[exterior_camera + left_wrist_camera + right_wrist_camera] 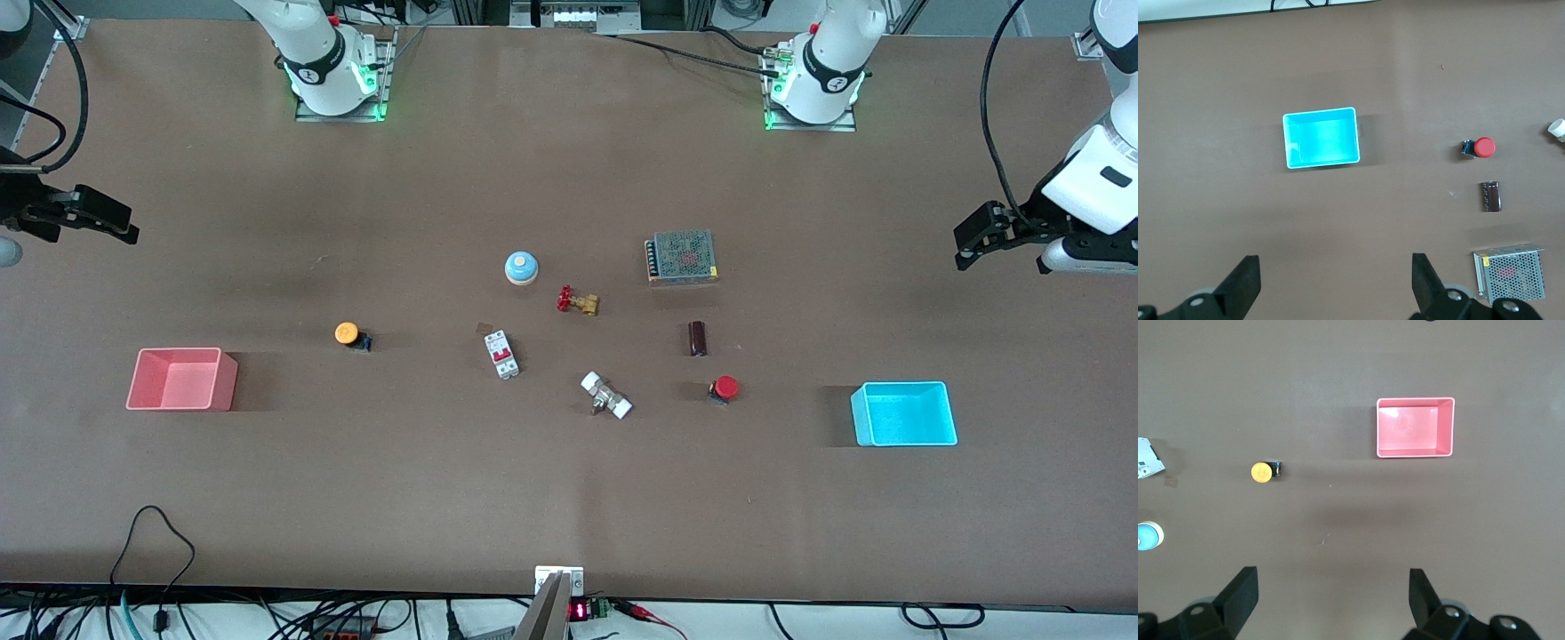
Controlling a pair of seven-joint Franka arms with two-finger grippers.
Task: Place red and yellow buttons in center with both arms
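Note:
The yellow button (pixel 347 334) lies on the brown tabletop between the pink tray and the middle, toward the right arm's end; it also shows in the right wrist view (pixel 1261 472). The red button (pixel 725 388) lies toward the left arm's end, beside the cyan tray, and shows in the left wrist view (pixel 1483 147). My right gripper (pixel 123 228) is open and empty, up in the air over the table's edge at its own end (pixel 1333 581). My left gripper (pixel 966 245) is open and empty, high over its end of the table (pixel 1335 268). The center (pixel 542 356) holds other parts.
A pink tray (pixel 182 380) and a cyan tray (pixel 905 414) stand at the two ends. Around the middle lie a light-blue dome (pixel 522 267), a brass valve (pixel 578 300), a circuit breaker (pixel 501 354), a white fitting (pixel 606 396), a dark cylinder (pixel 698 338) and a metal power supply (pixel 682 256).

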